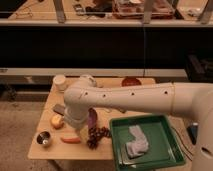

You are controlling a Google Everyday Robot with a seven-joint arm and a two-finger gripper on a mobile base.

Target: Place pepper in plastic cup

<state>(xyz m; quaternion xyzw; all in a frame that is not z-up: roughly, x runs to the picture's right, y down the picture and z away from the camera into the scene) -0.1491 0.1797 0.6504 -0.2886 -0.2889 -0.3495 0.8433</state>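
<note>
The robot's white arm (pixel 125 100) reached across the wooden desk (pixel 107 150) from the right, and its bulky end hung low over the left half. The gripper (pixel 76 125) sat at that end, just beside a round yellow fruit (pixel 57 121) and above the pepper. It was mostly hidden by the arm's own casing, so I could not tell how the jaws stood or whether they held anything.

The pepper (pixel 71 140) lay flat near the front edge of the desk, between a small metal cup (pixel 44 138) on its left and a dark bunch of grapes (pixel 97 134) on its right. The plastic cup (pixel 60 81) stood upright at the far left corner, well apart from the pepper. A purple object (pixel 92 118) showed just under the arm. A green tray (pixel 167 150) with a pale cloth (pixel 136 142) in it filled the right side, and a red bowl (pixel 131 81) sat at the far edge.
</note>
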